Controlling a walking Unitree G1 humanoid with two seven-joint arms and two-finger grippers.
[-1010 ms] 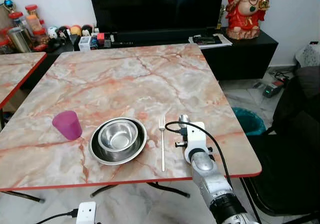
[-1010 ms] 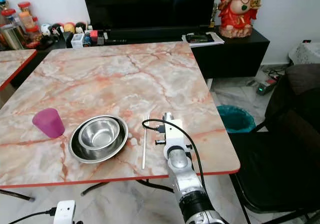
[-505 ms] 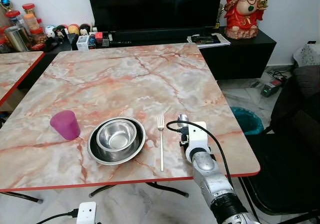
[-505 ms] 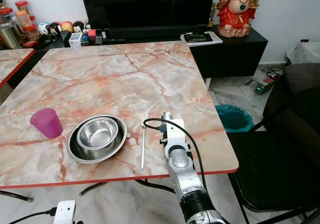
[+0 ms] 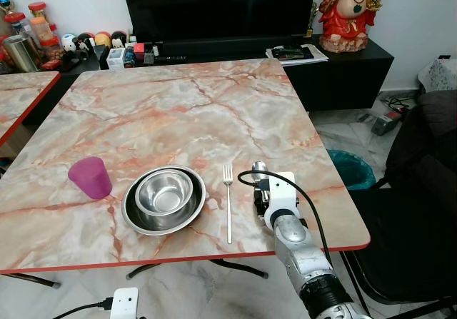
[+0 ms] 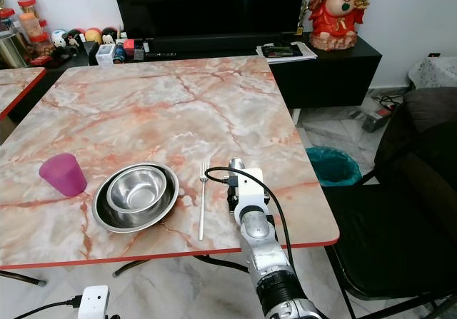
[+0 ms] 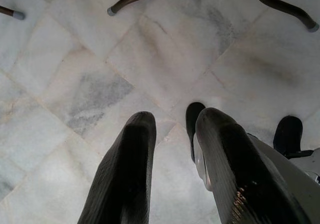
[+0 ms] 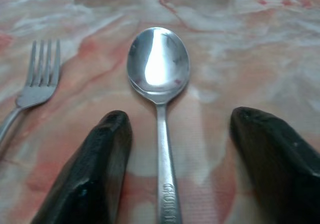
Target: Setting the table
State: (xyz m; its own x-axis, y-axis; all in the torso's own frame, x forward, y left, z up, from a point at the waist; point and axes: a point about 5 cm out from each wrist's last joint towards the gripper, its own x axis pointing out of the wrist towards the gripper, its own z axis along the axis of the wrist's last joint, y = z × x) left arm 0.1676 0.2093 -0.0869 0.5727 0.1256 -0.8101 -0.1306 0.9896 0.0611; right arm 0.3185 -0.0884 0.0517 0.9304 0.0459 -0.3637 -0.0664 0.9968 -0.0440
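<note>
One polished steel spoon (image 8: 159, 88) lies flat on the pink-veined marble table (image 5: 178, 112), its handle running between the two black fingers (image 8: 92, 181) of the right gripper (image 8: 175, 179), which are spread wide on either side without touching it. Just beside the spoon, towards the bowl, lies a slim silver fork (image 5: 228, 201). Beyond the fork sits a round steel bowl (image 5: 166, 190) nested in a shallow steel plate (image 5: 136, 215), then a purple plastic cup (image 5: 91, 178). Hanging over pale marble floor tiles (image 7: 75, 58), the left gripper (image 7: 172, 169) has its fingers a narrow gap apart.
</note>
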